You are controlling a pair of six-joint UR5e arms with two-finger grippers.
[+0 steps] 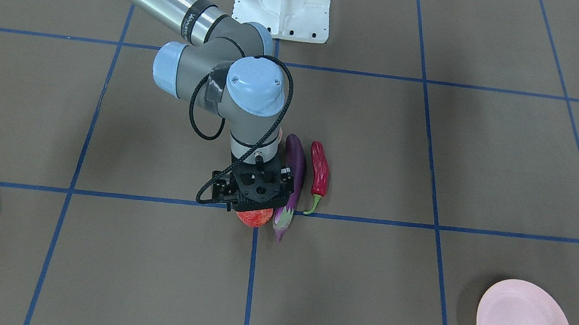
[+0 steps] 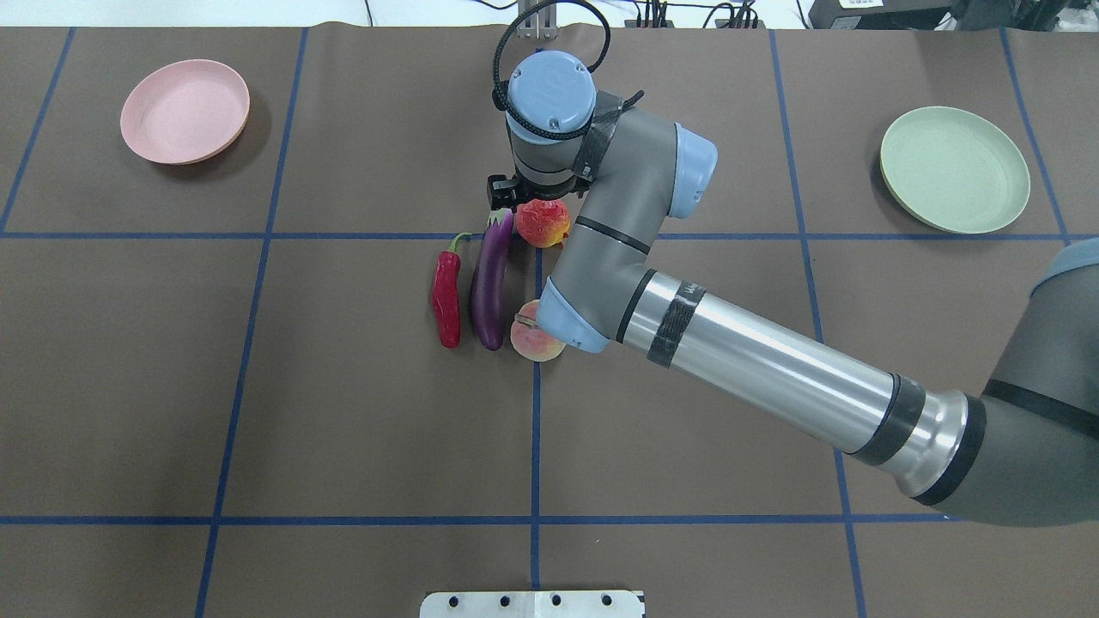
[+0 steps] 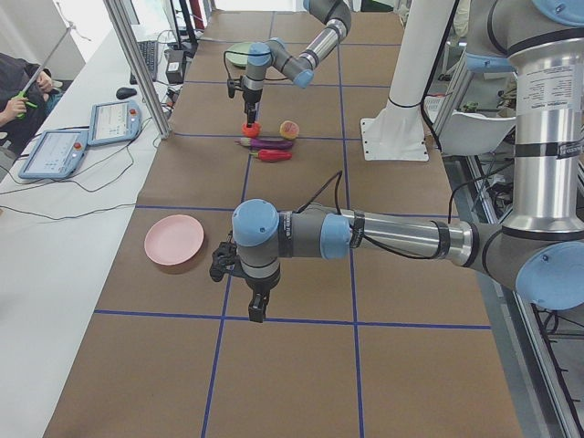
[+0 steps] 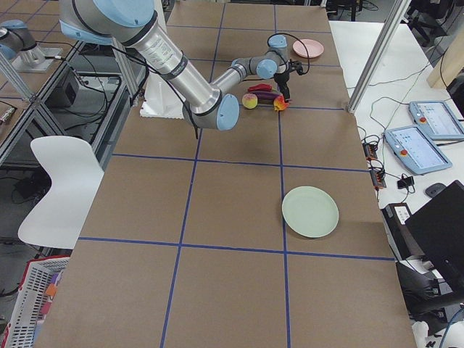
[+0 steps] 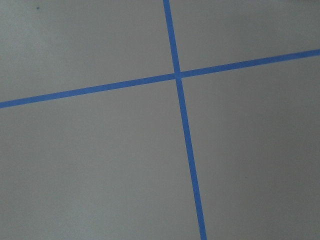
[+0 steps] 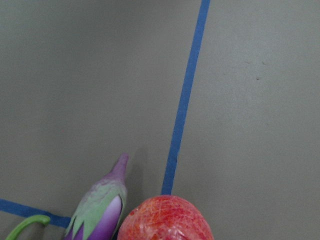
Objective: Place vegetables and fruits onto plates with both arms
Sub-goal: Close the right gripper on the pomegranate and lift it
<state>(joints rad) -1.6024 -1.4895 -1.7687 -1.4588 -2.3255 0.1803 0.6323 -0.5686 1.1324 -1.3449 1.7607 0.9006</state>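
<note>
Right gripper (image 1: 254, 198): pointing straight down over the pomegranate (image 1: 255, 218). The fingers are hidden under the gripper body in both table views and do not show in the wrist view, so I cannot tell how far the jaws are open, but they do not have the fruit.

Pomegranate: sits on the table (image 1: 415, 313) on a blue tape line, just beside the eggplant's green cap.

Eggplant (image 2: 491, 287): lies flat, with the chili (image 2: 446, 299) parallel to it on the side away from the pomegranate, close but apart.

Peach (image 2: 534, 339): at the eggplant's rounded end, partly under the right arm's elbow (hidden in the front view).

Left gripper (image 3: 258, 308): seen only from the side, pointing down over the table near a tape crossing. Jaw state cannot be told.

Pink plate (image 2: 185, 110): far left of the robot, near the left gripper.

Green plate (image 2: 953, 169): far right, well apart from the produce.
</note>
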